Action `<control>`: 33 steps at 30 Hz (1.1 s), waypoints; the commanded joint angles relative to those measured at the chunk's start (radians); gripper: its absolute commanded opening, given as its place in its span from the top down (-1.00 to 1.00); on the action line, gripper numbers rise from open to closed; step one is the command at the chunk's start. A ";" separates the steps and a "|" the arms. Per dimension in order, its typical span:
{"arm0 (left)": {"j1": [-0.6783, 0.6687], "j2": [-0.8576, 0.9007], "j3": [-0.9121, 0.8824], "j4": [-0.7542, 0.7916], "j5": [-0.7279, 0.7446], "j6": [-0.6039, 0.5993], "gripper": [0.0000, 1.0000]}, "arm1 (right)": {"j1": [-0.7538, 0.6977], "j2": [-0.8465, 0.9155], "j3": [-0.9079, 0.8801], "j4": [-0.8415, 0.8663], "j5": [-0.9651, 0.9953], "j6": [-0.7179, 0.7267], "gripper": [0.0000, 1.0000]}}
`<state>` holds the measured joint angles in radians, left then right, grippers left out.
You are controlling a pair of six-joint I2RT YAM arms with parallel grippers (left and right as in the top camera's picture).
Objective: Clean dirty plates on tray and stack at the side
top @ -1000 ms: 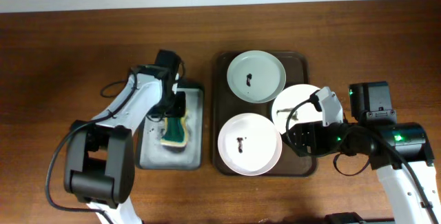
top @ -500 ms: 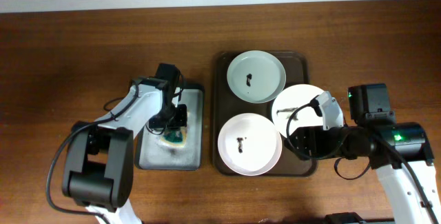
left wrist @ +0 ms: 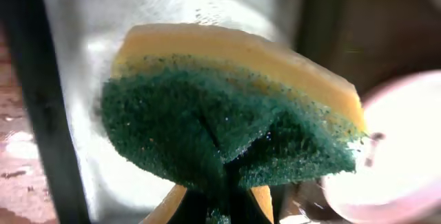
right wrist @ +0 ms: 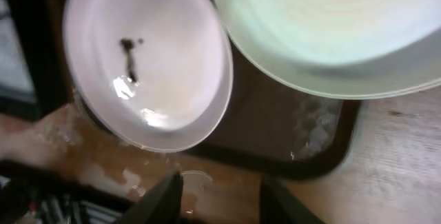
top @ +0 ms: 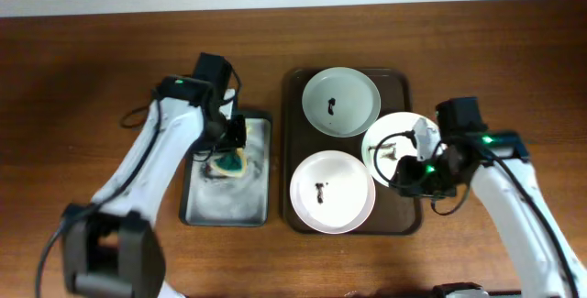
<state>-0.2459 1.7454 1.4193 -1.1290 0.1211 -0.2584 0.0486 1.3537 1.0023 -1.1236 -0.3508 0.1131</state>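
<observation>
Sponge (left wrist: 227,120) half hides left claw (left wrist: 219,209) pinching it; right claw (right wrist: 220,200) gapes empty, fingertips cut off.

left arm (top: 147,160) / right arm (top: 518,202): white links, black joints | black cables (top: 136,119) | green LEDs (top: 487,137)

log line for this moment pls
left gripper: shut on yellow-green sponge over small silver-grey sponge tray | right gripper: open, empty | three round white plates: smeared, on dark brown rectangular tray
</observation>
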 commanded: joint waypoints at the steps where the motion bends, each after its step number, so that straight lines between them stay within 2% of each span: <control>1: -0.005 -0.138 0.026 -0.021 0.078 -0.003 1.00 | 0.035 0.074 -0.093 0.105 0.012 0.008 0.26; 6: -0.082 -0.187 0.026 -0.025 0.082 -0.003 1.00 | 0.123 0.176 -0.185 0.322 0.025 0.073 0.27; 10: -0.159 -0.185 0.022 -0.014 0.081 -0.019 1.00 | 0.173 0.243 -0.195 0.435 0.107 0.154 0.51; 14: -0.204 -0.180 0.021 0.012 0.081 -0.065 1.00 | 0.174 0.264 -0.195 0.486 0.174 0.246 0.92; 16: -0.230 -0.164 0.020 0.034 0.081 -0.096 1.00 | 0.174 0.264 -0.195 0.484 0.257 0.346 0.92; 19: -0.275 -0.119 0.005 0.093 0.082 -0.154 1.00 | 0.174 0.264 -0.195 0.483 0.281 0.403 0.92; 25: -0.393 0.034 -0.042 0.260 0.083 -0.277 1.00 | 0.174 0.263 -0.195 0.466 0.281 0.405 0.92; 33: -0.470 0.286 -0.042 0.525 0.216 -0.287 1.00 | 0.174 0.263 -0.195 0.465 0.280 0.400 0.92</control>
<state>-0.7025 1.9736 1.3842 -0.6506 0.2523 -0.5217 0.2199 1.6073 0.8162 -0.6498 -0.1658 0.4953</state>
